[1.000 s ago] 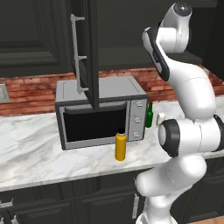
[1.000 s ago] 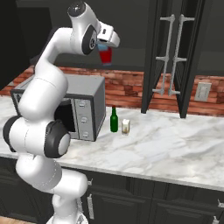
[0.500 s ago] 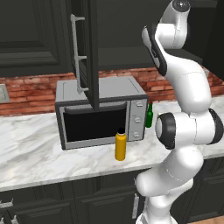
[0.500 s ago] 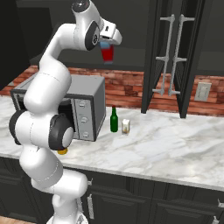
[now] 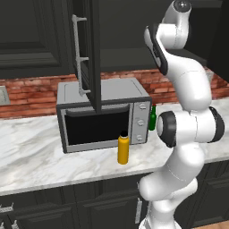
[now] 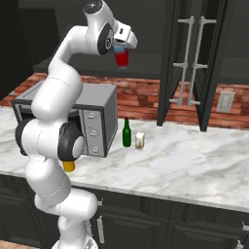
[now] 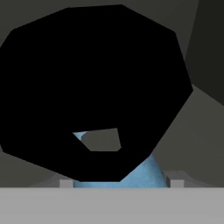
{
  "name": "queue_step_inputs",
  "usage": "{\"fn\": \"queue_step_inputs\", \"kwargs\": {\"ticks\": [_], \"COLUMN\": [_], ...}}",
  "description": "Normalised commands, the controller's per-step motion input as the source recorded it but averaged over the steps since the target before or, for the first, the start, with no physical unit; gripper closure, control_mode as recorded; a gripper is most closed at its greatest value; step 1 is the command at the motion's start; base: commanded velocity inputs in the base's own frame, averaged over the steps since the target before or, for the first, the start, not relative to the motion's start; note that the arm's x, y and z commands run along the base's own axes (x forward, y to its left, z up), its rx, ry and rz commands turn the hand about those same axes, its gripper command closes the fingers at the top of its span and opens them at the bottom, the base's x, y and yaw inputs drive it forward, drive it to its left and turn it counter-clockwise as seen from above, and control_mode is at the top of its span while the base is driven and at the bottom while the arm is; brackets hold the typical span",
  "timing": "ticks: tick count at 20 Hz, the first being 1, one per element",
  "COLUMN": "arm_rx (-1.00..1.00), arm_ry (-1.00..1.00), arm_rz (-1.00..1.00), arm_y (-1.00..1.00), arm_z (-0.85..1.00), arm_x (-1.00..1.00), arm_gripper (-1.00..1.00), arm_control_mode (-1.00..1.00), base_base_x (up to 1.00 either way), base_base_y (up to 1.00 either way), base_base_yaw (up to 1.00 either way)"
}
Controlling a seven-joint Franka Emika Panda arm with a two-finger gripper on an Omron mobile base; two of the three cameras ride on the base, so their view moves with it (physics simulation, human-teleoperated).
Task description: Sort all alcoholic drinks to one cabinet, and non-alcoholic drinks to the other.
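Jaws clamp the blue-and-red bottle (image 6: 122,57), held high before the dark upper cabinet (image 6: 63,34)

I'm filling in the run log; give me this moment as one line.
gripper: shut on blue-and-red bottle, raised near upper cabinet | green bottle, cream container: on counter | yellow-orange bottle: before microwave

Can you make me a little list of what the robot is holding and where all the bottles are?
held: blue and red bottle, up high in the gripper
green bottle: standing on the counter, right of the microwave
cream container: beside the green bottle
yellow-orange bottle: on the counter in front of the microwave
cabinet doors: open above the counter
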Motion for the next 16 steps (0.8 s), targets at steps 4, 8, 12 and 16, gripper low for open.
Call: {"fn": "queue_step_inputs", "kwargs": {"ticks": [4, 8, 12, 16], "arm_rx": [0.0, 0.0, 0.0, 0.0], "arm_ry": [-0.03, -0.03, -0.02, -0.01], "arm_rz": [-0.02, -0.02, -0.02, -0.02], "arm_y": [-0.06, -0.06, -0.06, -0.02], "arm_z": [-0.26, -0.26, -0.26, -0.24], "arm_x": [0.31, 0.3, 0.28, 0.27], "arm_gripper": [1.0, 1.0, 1.0, 1.0], "arm_control_mode": [-1.0, -1.0, -1.0, -1.0], "base_base_x": [0.0, 0.0, 0.0, 0.0], "base_base_y": [0.0, 0.0, 0.0, 0.0], "base_base_yaw": [0.0, 0.0, 0.0, 0.0]}}
